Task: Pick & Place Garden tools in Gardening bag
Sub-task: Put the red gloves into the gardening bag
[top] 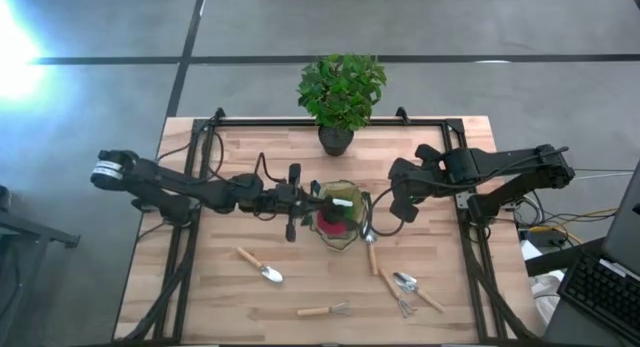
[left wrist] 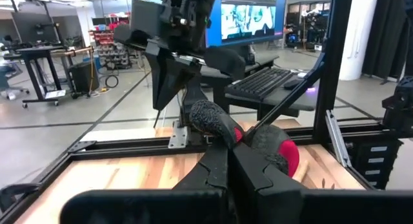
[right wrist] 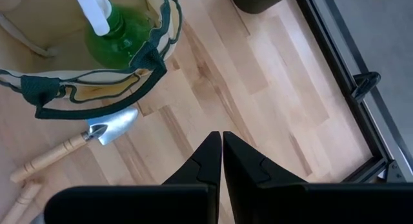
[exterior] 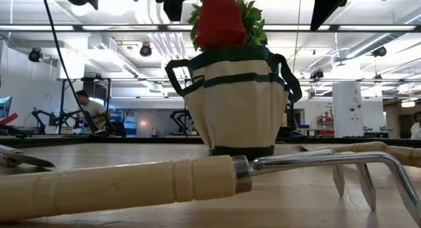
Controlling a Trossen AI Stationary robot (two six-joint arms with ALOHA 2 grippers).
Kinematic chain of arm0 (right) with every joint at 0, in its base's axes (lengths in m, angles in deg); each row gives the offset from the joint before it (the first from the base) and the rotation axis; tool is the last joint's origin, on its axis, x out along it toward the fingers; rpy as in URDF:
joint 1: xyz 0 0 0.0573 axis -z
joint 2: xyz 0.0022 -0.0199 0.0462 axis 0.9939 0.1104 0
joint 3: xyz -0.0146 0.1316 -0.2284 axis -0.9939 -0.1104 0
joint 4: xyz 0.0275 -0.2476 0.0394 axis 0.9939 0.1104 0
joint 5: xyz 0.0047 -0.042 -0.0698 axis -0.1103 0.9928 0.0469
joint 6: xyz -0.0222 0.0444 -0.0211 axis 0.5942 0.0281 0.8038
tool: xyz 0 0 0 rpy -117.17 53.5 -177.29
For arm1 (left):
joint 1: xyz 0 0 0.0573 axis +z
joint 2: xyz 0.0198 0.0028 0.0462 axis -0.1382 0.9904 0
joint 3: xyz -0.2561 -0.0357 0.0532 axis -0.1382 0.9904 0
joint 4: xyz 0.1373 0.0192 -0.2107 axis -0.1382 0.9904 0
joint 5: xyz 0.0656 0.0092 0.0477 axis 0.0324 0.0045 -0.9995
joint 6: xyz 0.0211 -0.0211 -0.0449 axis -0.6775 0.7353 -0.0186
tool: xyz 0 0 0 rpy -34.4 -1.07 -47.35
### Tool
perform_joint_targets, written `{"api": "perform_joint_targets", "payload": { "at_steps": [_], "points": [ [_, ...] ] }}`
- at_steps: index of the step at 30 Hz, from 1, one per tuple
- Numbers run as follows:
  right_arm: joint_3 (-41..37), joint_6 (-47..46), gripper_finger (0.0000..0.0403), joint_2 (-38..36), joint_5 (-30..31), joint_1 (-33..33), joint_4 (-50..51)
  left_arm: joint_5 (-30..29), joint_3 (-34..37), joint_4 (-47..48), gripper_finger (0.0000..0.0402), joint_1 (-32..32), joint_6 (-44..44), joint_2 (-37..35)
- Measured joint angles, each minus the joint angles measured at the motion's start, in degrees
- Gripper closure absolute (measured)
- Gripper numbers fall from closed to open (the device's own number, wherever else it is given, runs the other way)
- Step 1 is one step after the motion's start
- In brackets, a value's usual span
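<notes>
Red item (top: 333,223) sat gripped between the closed fingertips of the left gripper (top: 318,200), right over the mouth of the gardening bag (top: 352,233) at mid-bench; the low view showed the red piece (exterior: 220,21) poking up out of the olive-khaki bag (exterior: 237,100). Green spray bottle (right wrist: 115,34) was already inside. Judged step: lowering the red item in. To do it well, it should go straight down beside the bottle, clear of the dark green trim, with release only once it is below the rim so the soft bag does not tip

Right gripper (top: 408,209) hovered just beside the bag toward the right edge, fingers pressed together on nothing, over bare wood (right wrist: 258,88)

Still out: a trowel (top: 260,266) toward the left front, a hand rake (top: 323,310) near the front edge, a trowel (top: 370,249) touching or nearly touching the bag's front right, and a trowel and fork crossed (top: 408,290) toward the right front

Room: potted plant (top: 341,95) stood at the back edge just behind the bag, so retreat was likely tight that way. Open wood lay at both side edges and the front left corner; the black frame rail (right wrist: 342,75) bounded the right side
</notes>
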Motion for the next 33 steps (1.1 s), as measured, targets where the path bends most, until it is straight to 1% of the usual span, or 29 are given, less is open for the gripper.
{"api": "perform_joint_targets", "payload": {
  "at_steps": [10,20,25,30,33],
  "points": [
    [-0.01,-0.02,0.0394,0.00,0.04,0.02,0.02,-0.09,-0.46,-1.18,0.0401,0.52,0.55,4.50],
    [-0.05,0.33,0.0394,0.00,0.08,0.02,-0.02,-0.70,-0.18,-1.86,0.0401,0.72,-0.28,4.98],
    [-0.05,0.37,0.0394,0.00,0.26,0.02,-0.04,-0.73,0.02,-1.55,0.0401,0.72,-0.52,7.07],
    [-0.05,0.37,0.0394,0.00,0.28,0.02,-0.06,-0.76,0.02,-1.84,0.0401,0.72,-1.96,9.36],
    [-0.05,0.37,0.0394,0.00,0.31,0.02,-0.07,-1.87,0.02,-1.85,0.0401,0.72,-3.50,10.45]
  ]
}}
